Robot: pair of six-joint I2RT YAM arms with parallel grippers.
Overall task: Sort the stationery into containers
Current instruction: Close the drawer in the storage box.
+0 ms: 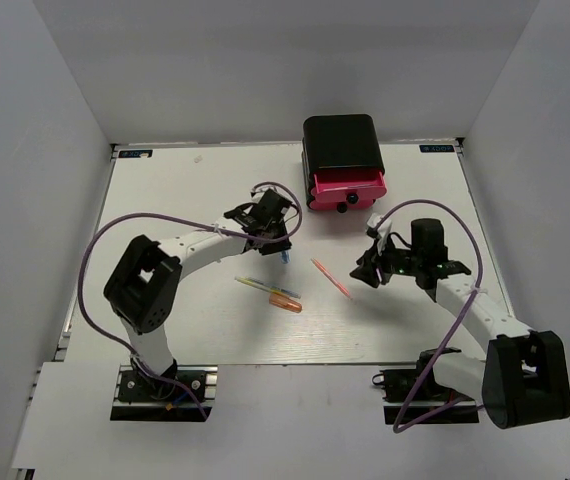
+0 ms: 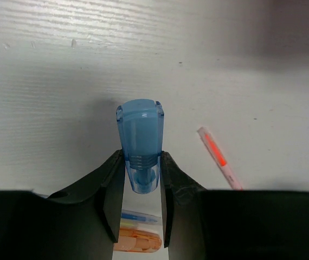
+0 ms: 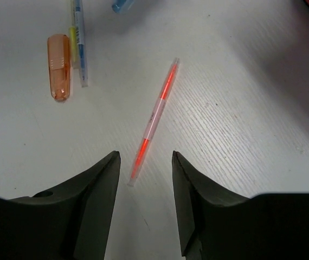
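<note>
Your left gripper [image 2: 142, 172] is clamped on a translucent blue highlighter [image 2: 139, 135]. Your right gripper [image 3: 143, 176] stands open and empty over a thin red pen [image 3: 155, 116] lying on the table [image 1: 165, 190]. Further back, the black cabinet [image 1: 342, 140] has one pink drawer [image 1: 348, 184] pulled out, and you can't make out its contents.

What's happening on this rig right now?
The left gripper is shut on a blue marker. The right gripper is open above a red pen that lies on the table. An orange highlighter, a blue pen and a yellow pen lie side by side mid-table. At the far edge, the black cabinet has one pink drawer pulled out.
</note>
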